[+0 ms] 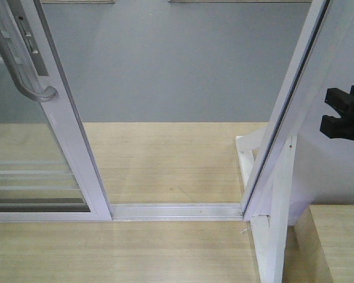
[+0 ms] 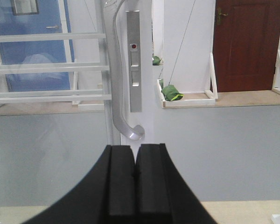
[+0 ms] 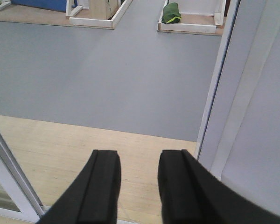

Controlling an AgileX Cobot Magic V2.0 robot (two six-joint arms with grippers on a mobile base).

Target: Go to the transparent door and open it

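Observation:
The transparent door [image 1: 68, 141] stands at the left of the front view, a glass panel in a white frame with thin horizontal bars low down. Its curved grey handle [image 1: 23, 71] ends in a hook. An open gap lies between the door and the white frame post [image 1: 283, 118] on the right. In the left wrist view the handle [image 2: 115, 70] hangs just beyond my left gripper [image 2: 135, 154], which is shut and empty below the hook end. My right gripper [image 3: 139, 161] is open and empty over the wooden floor; it also shows at the right edge of the front view [image 1: 327, 112].
A metal sill track [image 1: 177, 210] crosses the wooden floor. A lock plate [image 2: 135, 60] sits beside the handle. A wooden box [image 1: 336, 242] stands at the lower right. Beyond lie grey floor, white trays with a green bag [image 2: 171, 92] and a brown door [image 2: 247, 42].

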